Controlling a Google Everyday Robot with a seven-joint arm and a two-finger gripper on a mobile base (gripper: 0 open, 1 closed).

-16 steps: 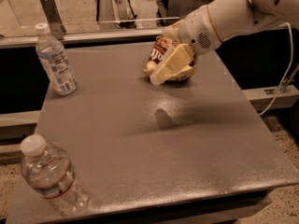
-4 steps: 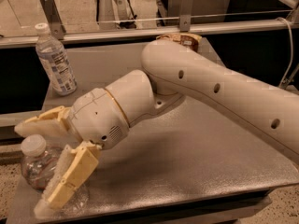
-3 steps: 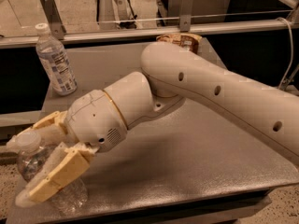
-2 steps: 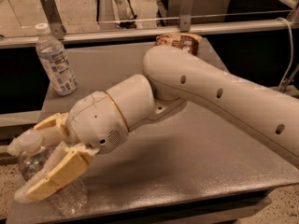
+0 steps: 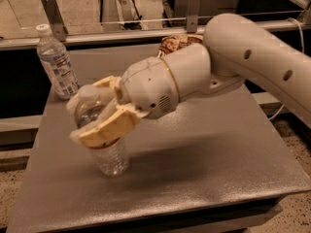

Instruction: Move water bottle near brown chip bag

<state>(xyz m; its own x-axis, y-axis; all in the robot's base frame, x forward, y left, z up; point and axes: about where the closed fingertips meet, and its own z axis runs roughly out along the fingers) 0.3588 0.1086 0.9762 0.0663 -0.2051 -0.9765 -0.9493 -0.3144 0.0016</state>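
Gripper (image 5: 90, 118) sits over the front-left part of the surface (image 5: 209, 144), its two cream fingers closed on the upper half of the water bottle (image 5: 111, 155). One finger lies behind the shoulder and one across the front, just above the red-banded label. The bottle leans a little, top toward the left. Its base is at or just off the surface; contact can't be settled from this view.

Brown chip bag (image 5: 176, 42) is at the far edge of the surface, mostly hidden behind the arm and well apart from the bottle. A second bottle (image 5: 56, 64) with a larger printed label stands upright at the far-left corner.

Handling, judged:
- Thin clear ribbed plastic, so the walls likely flex under squeeze.
- Smooth skin could slip or pivot between the fingers.
- Fill level can't be read, so weight is uncertain. Any water would sit low and swing the base.
- The hold is high on the bottle. A hold nearer the label band would probably resist tilting better.
- The cap end is stiffest.
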